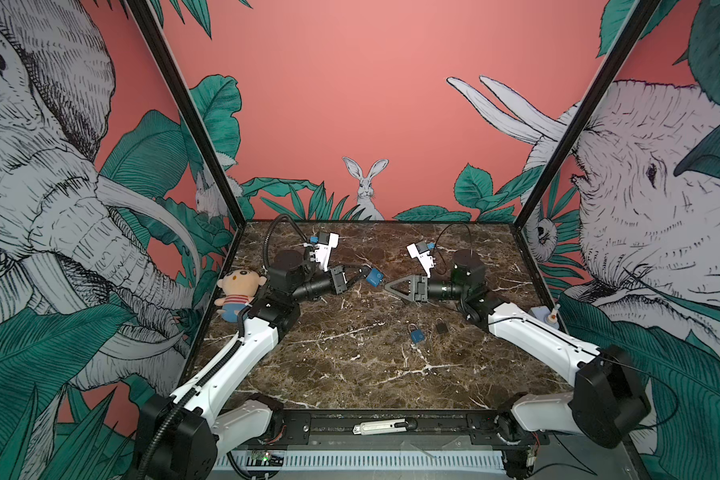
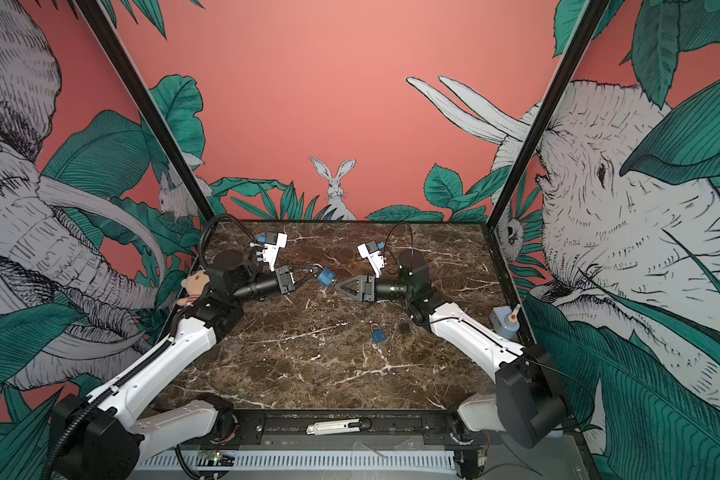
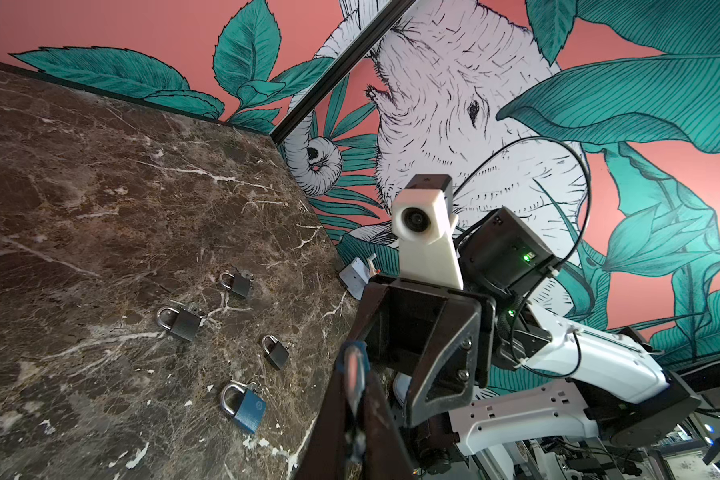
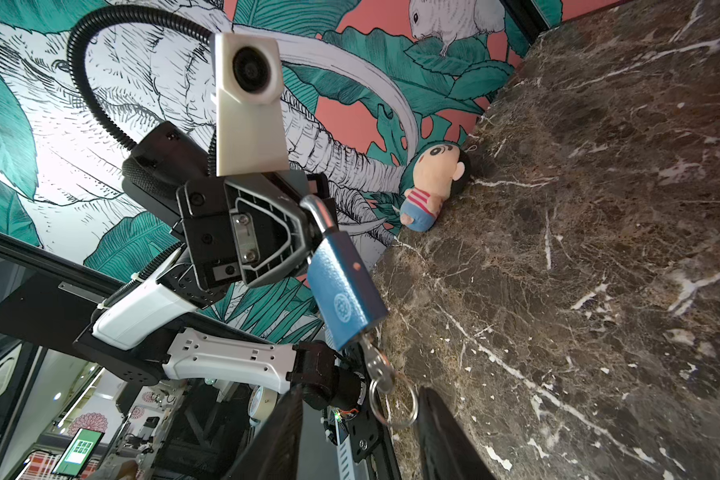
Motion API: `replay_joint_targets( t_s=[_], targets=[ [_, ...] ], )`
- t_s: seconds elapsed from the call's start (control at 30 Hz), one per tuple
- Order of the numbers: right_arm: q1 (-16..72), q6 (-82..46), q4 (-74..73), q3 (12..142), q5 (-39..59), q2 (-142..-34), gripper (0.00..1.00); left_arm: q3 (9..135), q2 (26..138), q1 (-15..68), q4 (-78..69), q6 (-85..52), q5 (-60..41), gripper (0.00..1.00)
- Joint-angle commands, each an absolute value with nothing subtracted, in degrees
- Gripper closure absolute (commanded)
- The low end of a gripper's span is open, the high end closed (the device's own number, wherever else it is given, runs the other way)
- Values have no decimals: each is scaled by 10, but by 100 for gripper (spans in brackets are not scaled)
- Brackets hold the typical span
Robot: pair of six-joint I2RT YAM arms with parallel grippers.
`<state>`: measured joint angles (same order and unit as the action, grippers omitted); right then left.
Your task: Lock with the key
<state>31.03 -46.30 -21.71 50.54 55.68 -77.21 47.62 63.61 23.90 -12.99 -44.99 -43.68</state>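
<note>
Mid-frame in both top views, your left jaws pinched the shackle of the blue padlock [image 1: 373,277] above the surface [image 1: 350,374]. Your right jaws stood spread near its key [image 4: 376,365]; gripping the key head squarely probably suited the turn.

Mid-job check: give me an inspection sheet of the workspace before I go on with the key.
Surface: marble tabletop, dark with white veins.
Job's things: blue padlock hanging by its shackle; key in its keyhole.
Clutter: second blue padlock and three dark padlocks lying flat; plush doll at the left edge; pale blue dispenser at the right edge.
Grippers: left tool shut on the shackle; right tool open, facing the key.
Cables: ribbed conduit on the left arm; thin wire looping at the right wrist.
Surroundings: mural walls on three sides.
</note>
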Motion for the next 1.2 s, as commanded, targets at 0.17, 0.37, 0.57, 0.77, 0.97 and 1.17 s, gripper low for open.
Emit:
replay_joint_targets(
  t_s=[0.17,0.37,0.57,0.77,0.97,1.17],
  targets=[
    [308,-460,-248,543,560,-791,54,497,617,236,-135,-452,-447,100],
    [308,-441,-221,551,553,-794,53,499,614,236,-136,-451,-442,100],
    [314,-449,-230,541,557,-801,55,499,615,236,-137,-452,-432,100],
    [323,-454,-242,533,557,-808,66,501,616,236,-147,-459,-429,100],
    [324,-464,-256,532,562,-811,86,503,616,236,-144,-459,-424,100],
    [323,-484,-288,521,568,-812,100,500,611,235,-149,-465,-416,100]
  ],
)
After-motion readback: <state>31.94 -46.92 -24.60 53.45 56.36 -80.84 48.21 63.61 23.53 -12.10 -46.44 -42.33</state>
